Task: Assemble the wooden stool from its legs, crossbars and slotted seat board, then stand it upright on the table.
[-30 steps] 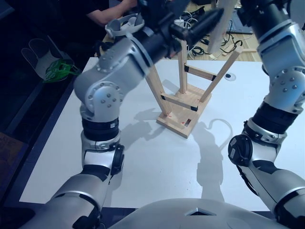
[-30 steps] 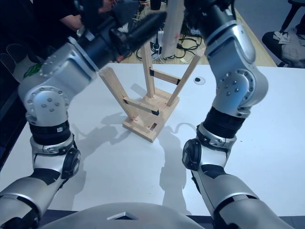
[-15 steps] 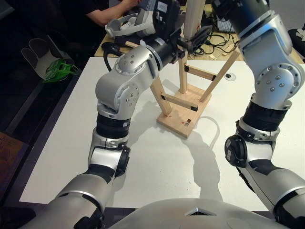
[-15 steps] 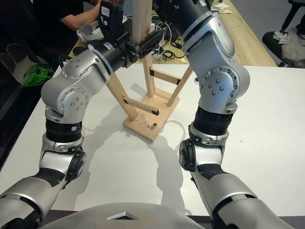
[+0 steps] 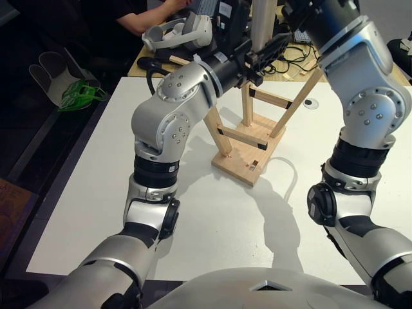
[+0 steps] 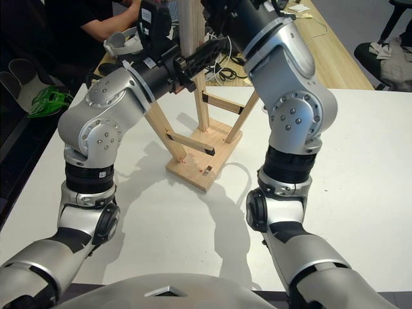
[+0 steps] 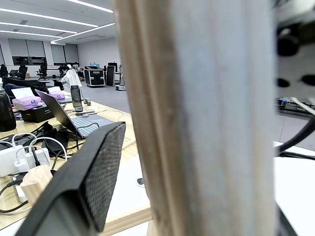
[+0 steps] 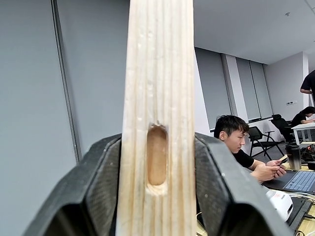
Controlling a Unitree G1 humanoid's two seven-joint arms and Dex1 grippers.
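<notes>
Right gripper (image 8: pixel 157 167) clamped on fourth leg (image 8: pixel 157 73), upright above upturned seat board (image 5: pixel 239 166). Left gripper (image 6: pixel 205 54) at that leg too; grip cannot be told.

Rounded silver arm shells (image 5: pixel 187 84) carry small screws (image 5: pixel 166 132), with black ribbed rings (image 5: pixel 154 172) between.

The leg (image 8: pixel 157 59) is pale bare wood, matt, with fine lengthwise grain; the fingers (image 8: pixel 96 191) of the right gripper (image 8: pixel 157 162) clamping it are matt black plastic. Toward 12 o'clock on the smooth white table (image 5: pixel 212 232), the seat board (image 5: pixel 239 168) is the same raw wood, and the crossbars (image 5: pixel 241 137) are black-wrapped at their ends.
</notes>
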